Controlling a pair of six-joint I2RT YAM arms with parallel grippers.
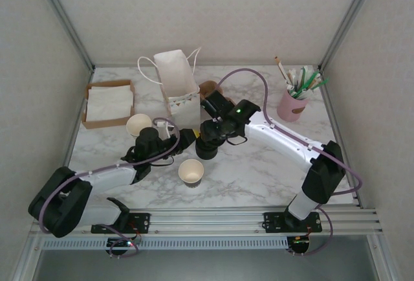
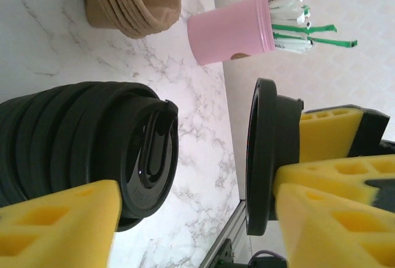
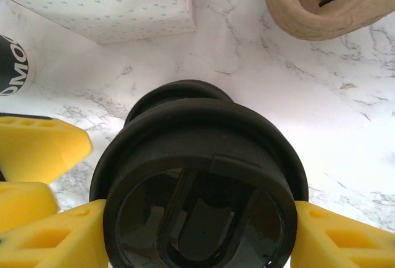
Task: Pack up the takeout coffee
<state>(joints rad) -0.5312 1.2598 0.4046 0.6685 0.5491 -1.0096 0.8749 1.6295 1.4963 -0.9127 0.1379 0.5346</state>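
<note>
The takeout coffee, a lidless cream paper cup [image 1: 191, 172], stands open on the marble table near the front. Behind it is a black stack of lids [image 1: 208, 151] [image 2: 74, 138]. My right gripper [image 1: 210, 137] [image 3: 200, 231] is partly open around one black lid [image 2: 262, 157] [image 3: 197, 206], held just above the stack with a gap between them. My left gripper [image 1: 183, 140] [image 2: 197, 218] is open at the stack's left side. One of its yellow fingers [image 2: 55, 225] lies against the stack and the other is up by the lifted lid.
A white paper bag [image 1: 178, 87] with handles stands behind the arms, brown cup carriers [image 1: 208, 90] [image 2: 133, 2] to its right. A second cream cup [image 1: 138, 125] and a napkin tray [image 1: 108, 103] are at the left. A pink cup of straws [image 1: 291, 105] [image 2: 231, 30] stands at the back right.
</note>
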